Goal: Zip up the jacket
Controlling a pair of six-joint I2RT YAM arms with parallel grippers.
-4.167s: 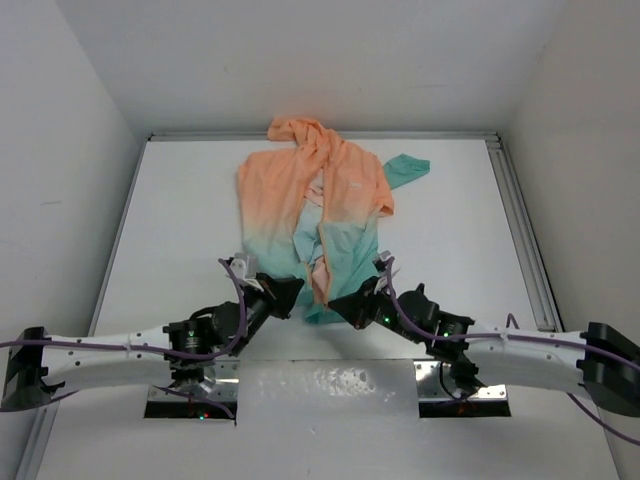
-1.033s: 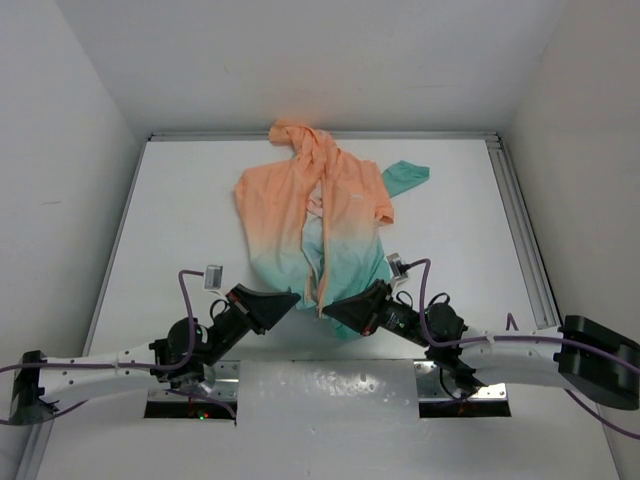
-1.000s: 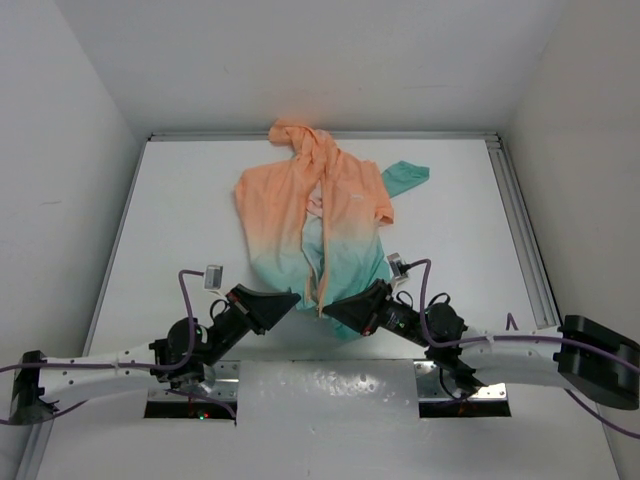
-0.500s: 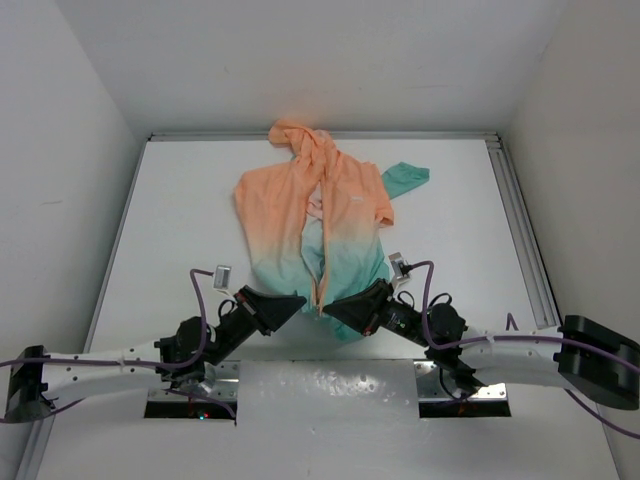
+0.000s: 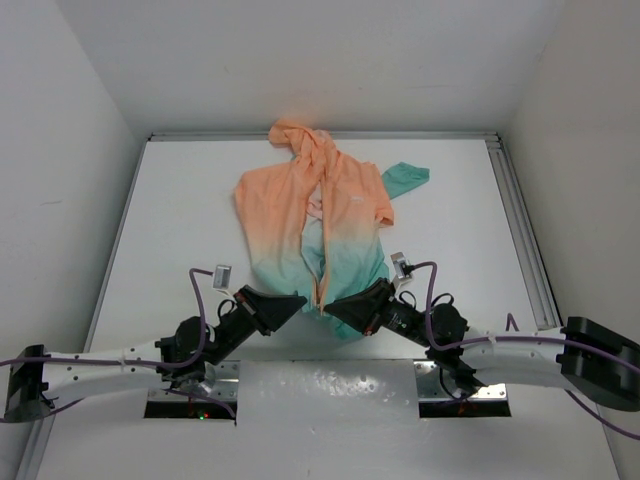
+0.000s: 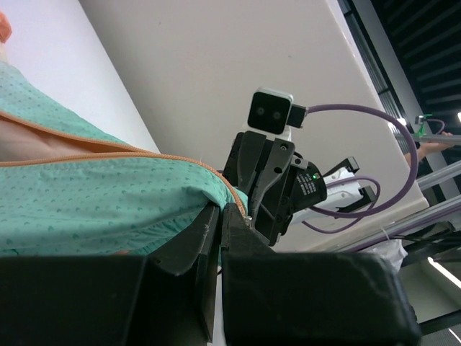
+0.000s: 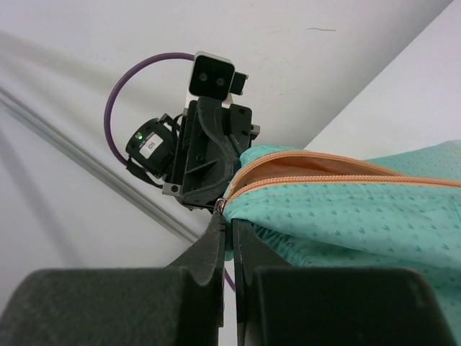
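The jacket (image 5: 312, 205) lies on the white table, peach at the hood and chest, teal at the hem, its front open along an orange zipper. Both grippers meet at the near hem. My left gripper (image 5: 301, 300) is shut on the teal hem (image 6: 108, 205) of the left front panel. My right gripper (image 5: 331, 304) is shut on the hem of the right panel (image 7: 346, 209), with a small metal zipper piece (image 7: 220, 205) at its fingertips (image 7: 229, 216). In the left wrist view the left gripper (image 6: 221, 210) faces the right one (image 6: 270, 184) from close by.
A teal sleeve cuff (image 5: 406, 175) sticks out at the jacket's far right. A metal rail (image 5: 522, 225) runs along the table's right edge. White walls close in on the left, back and right. Purple cables loop above both wrists.
The left arm has risen slightly and shifted toward the table's near edge. The right arm has risen, and the jacket's upper part has barely moved. Both grippers stay shut.
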